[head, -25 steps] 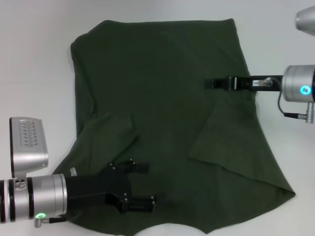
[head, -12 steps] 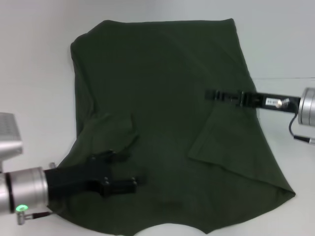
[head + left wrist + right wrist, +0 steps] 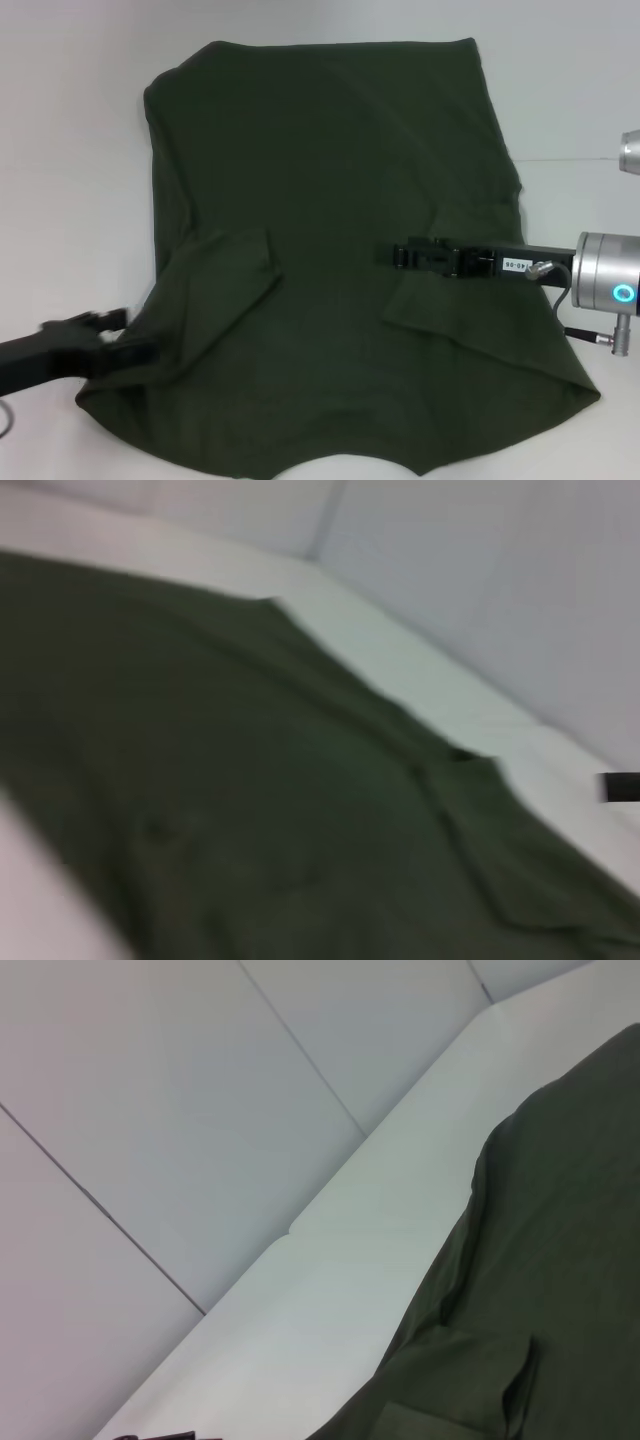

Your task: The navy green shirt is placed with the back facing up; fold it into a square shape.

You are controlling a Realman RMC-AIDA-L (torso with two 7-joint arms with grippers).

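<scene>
The navy green shirt (image 3: 330,200) lies spread flat on the white table (image 3: 70,150), with both sleeves folded inward onto the body. The left sleeve flap (image 3: 225,275) and the right sleeve flap (image 3: 455,305) rest on the lower half. My left gripper (image 3: 125,335) is low at the shirt's left edge, blurred, with its fingers apart and nothing between them. My right gripper (image 3: 395,255) reaches in from the right, just above the upper edge of the right flap. The wrist views show the shirt's fabric (image 3: 230,780) (image 3: 550,1300), the table and the pale wall panels.
White table surface (image 3: 580,90) surrounds the shirt on all sides. Pale wall panels (image 3: 200,1110) rise behind the table's far edge. The shirt's neckline lies close to the near edge of the head view.
My left gripper has drawn back leftward off the shirt to its left edge. My right gripper has moved nearer and farther in, from the right side seam to the right flap.
</scene>
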